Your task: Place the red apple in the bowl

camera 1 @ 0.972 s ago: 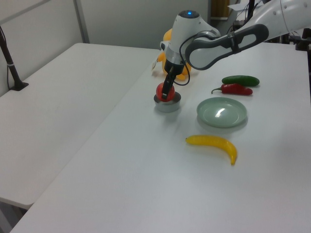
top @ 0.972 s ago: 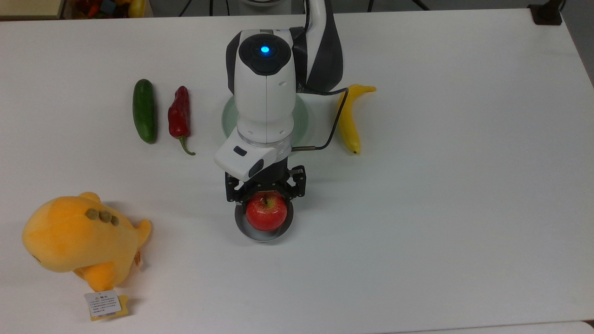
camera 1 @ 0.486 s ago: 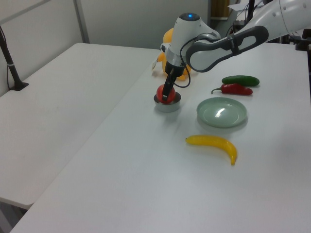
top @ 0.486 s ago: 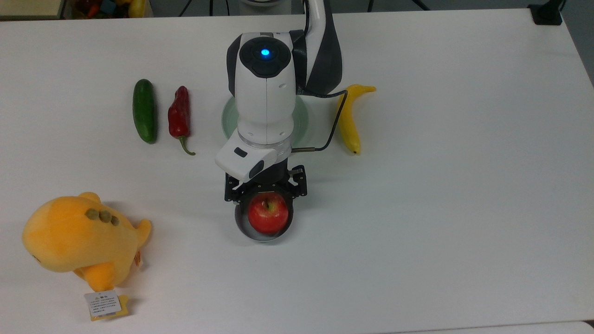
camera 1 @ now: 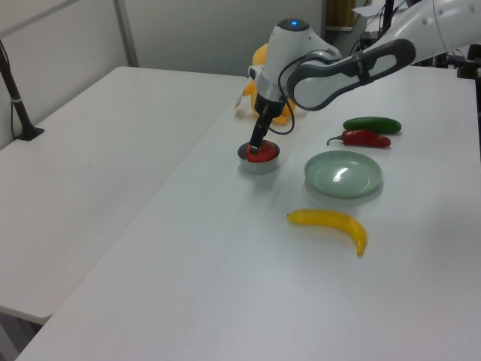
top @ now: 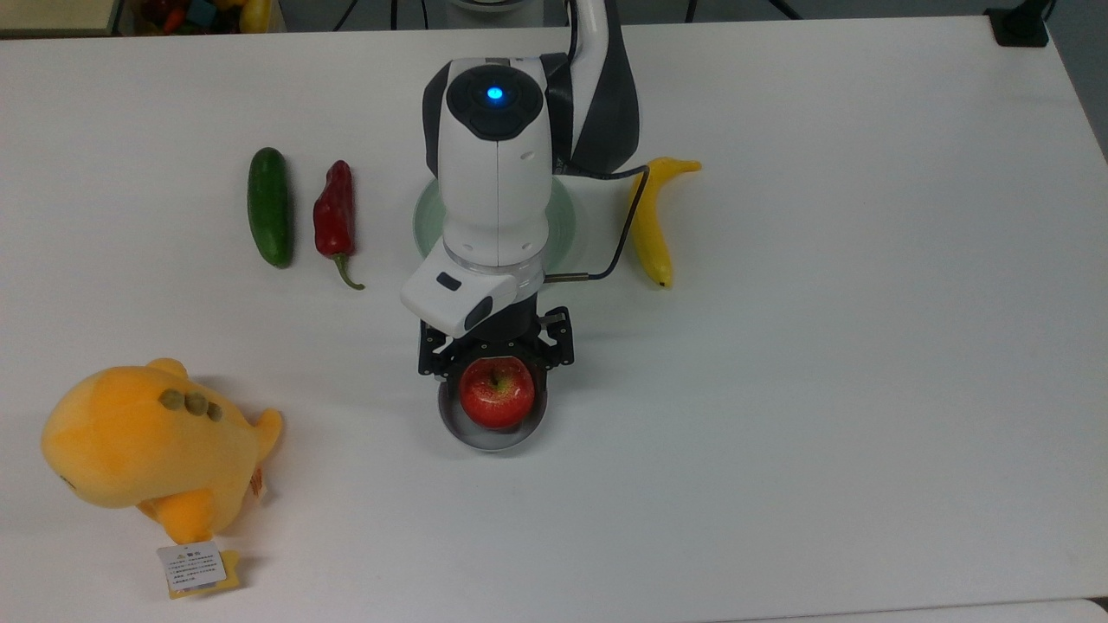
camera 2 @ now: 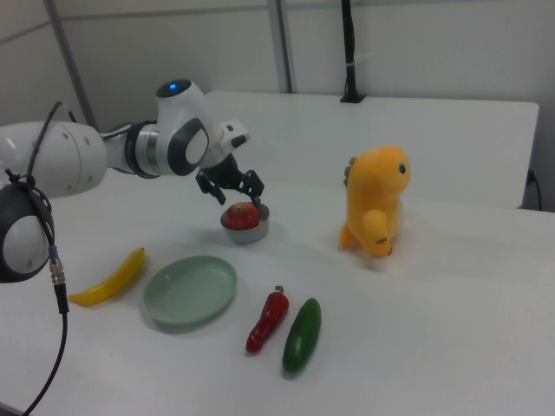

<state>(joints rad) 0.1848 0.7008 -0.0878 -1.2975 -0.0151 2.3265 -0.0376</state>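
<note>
**Apple sits in the bowl, gripper spread above it**

Top view: the red apple (top: pixel 496 394) rests inside the grey bowl (top: pixel 492 435), stem up, near the middle of the white table (top: pixel 866 346). The gripper (top: pixel 494 356) hangs just over the apple's far side, its fingers (top: pixel 433 355) spread wider than the fruit and not pressing it. A green plate (top: pixel 567 229) lies under the arm, with a banana (top: pixel 651 221) just to its right, and a chili pepper (top: pixel 334 216) and cucumber (top: pixel 269 216) toward its left. A yellow plush toy (top: pixel 147 446) sits near the front left corner.

Left view: the apple (camera 1: pixel 260 156) shows just above the bowl (camera 1: pixel 259 163) rim, the gripper (camera 1: pixel 257 144) right over it.

Right view: the apple (camera 2: pixel 242 214) fills the bowl (camera 2: pixel 245 230); the opened gripper (camera 2: pixel 232 189) stands directly above, apart from it.
</note>
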